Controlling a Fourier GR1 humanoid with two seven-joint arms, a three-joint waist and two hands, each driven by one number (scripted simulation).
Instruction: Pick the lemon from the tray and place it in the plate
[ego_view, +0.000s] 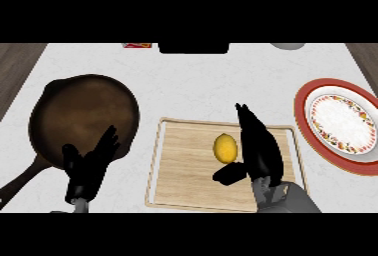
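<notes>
Now your right hand (258, 150), fingers straight and thumb spread, flanks the small yellow lemon (225, 148) lying on the pale wooden tray (184, 175), so next you'd likely close round it and lift toward the red-rimmed patterned plate (341, 122) at right.

A white marbled counter (207, 80) fills the view, with dark wood flooring (15, 65) along both side edges.
</notes>
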